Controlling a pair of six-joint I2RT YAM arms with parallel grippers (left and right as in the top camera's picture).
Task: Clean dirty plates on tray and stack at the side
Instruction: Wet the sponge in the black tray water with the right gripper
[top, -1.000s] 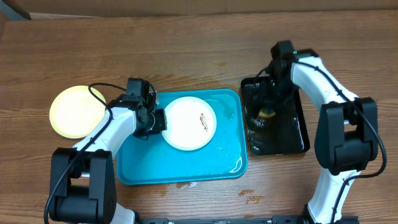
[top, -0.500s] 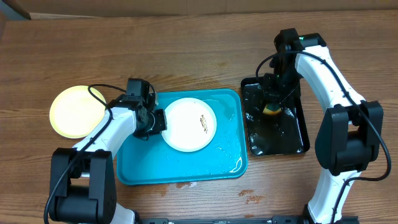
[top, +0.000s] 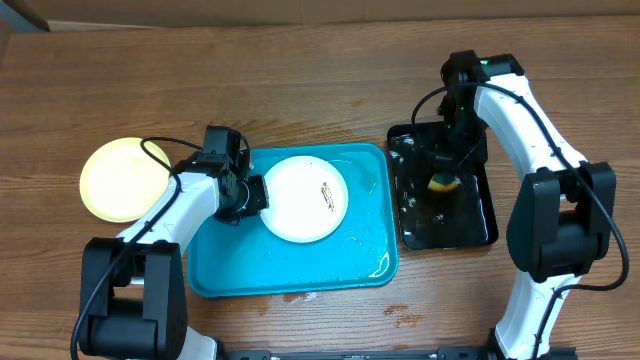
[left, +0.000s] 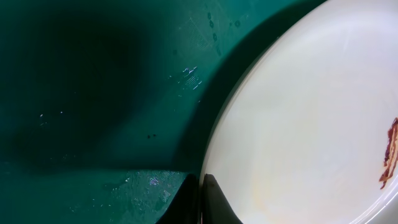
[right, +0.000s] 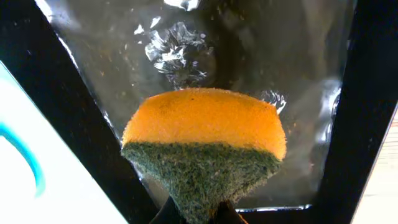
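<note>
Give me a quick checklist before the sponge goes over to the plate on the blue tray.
1. The left gripper pinches the white plate rim: ok.
2. The right gripper is shut on the sponge: ok.
3. The smear faces up, uncovered: ok.
4. The plate sits inside the turquoise tray: ok.
5. The sponge hangs clear of the black tray water: cannot tell.

Overhead: bright, even, sharp | left wrist: dim, heavy shadow over tray (left: 93, 93), plate (left: 311, 124) rim soft | right wrist: white glare on wet black tray (right: 177, 46), sponge (right: 205, 124) in focus
</note>
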